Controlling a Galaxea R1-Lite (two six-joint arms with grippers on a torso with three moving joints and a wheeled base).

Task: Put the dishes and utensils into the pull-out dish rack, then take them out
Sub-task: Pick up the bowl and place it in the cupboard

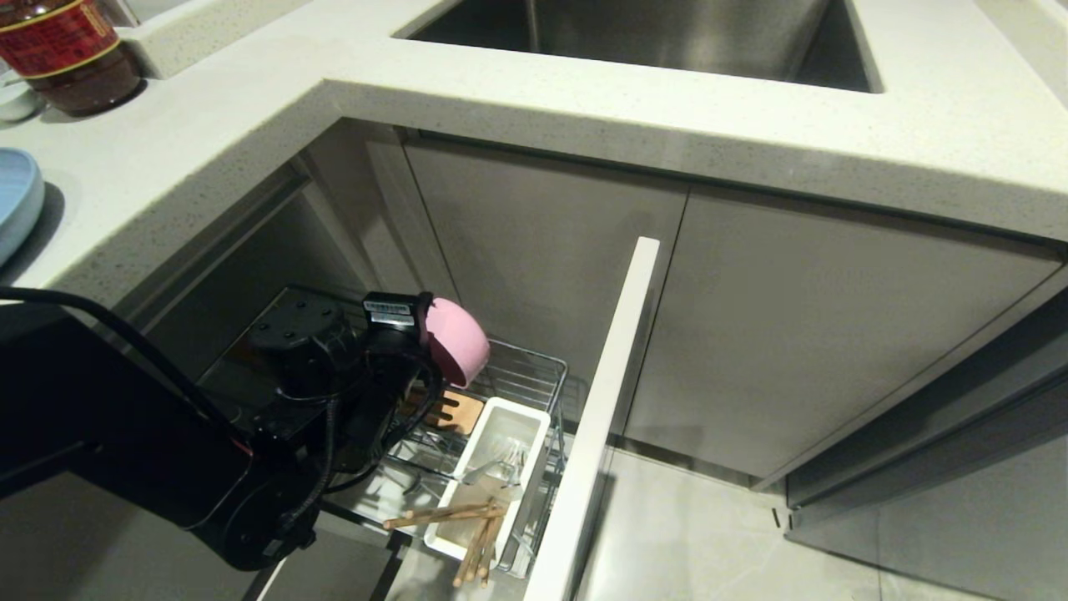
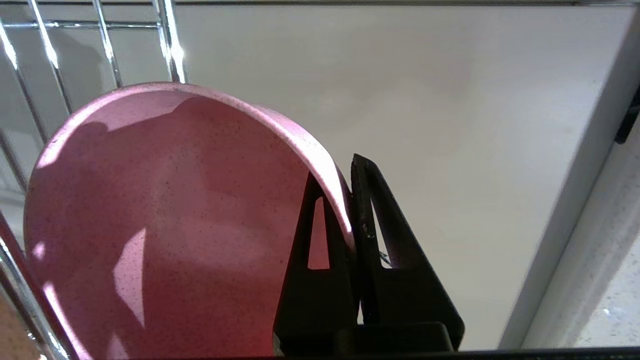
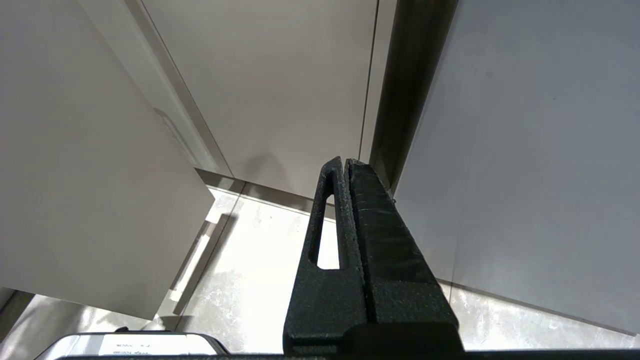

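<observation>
My left gripper (image 2: 340,172) is shut on the rim of the pink bowl (image 2: 160,225), one finger inside and one outside. In the head view the bowl (image 1: 459,340) hangs tilted on its side above the back of the pull-out dish rack (image 1: 538,371), just ahead of the left arm (image 1: 334,359). The white utensil cup (image 1: 534,434) holds the silver fork (image 1: 498,469). The wooden chopsticks (image 1: 455,513) lie across the cup's near end. The light-blue plate (image 1: 15,200) rests on the counter at the far left. My right gripper (image 3: 345,162) is shut and empty, down by the cabinet doors.
The rack's white front panel (image 1: 601,417) stands pulled out to the right of the cup. A slotted wooden strip (image 1: 457,411) lies under the bowl. The steel sink (image 1: 651,33) is set in the counter above, and a red-labelled jar (image 1: 67,50) stands at the far left corner.
</observation>
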